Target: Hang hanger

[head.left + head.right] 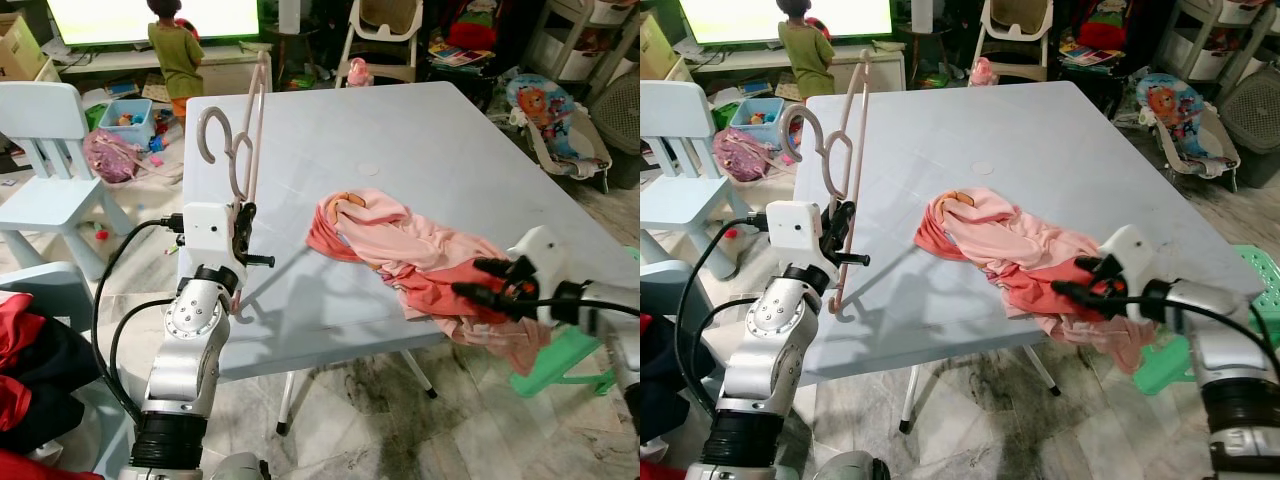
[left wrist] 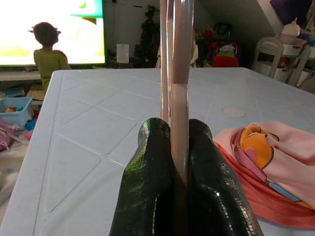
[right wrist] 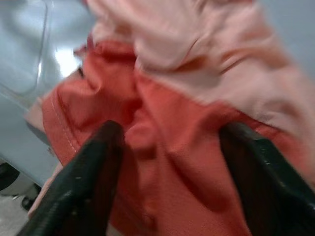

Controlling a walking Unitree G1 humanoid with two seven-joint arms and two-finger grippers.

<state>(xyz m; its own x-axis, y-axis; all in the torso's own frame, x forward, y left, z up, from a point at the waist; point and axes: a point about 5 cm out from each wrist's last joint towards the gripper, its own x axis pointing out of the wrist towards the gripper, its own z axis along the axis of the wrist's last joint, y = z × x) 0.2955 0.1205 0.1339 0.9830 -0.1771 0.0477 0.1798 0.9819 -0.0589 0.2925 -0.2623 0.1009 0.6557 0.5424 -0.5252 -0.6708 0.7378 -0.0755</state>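
A pale pink hanger stands upright over the table's left edge, its hook pointing left. My left gripper is shut on its lower bar; the wrist view has the black fingers clamped around the hanger. A pink and coral garment lies crumpled on the near right part of the light blue table, partly drooping over the edge. My right gripper is open at the garment's near edge, its fingers spread over the coral cloth.
A person stands by a bright screen at the back left. A light blue child's chair stands left of the table, toys beyond it. A baby bouncer is at the right, a green stool near my right arm.
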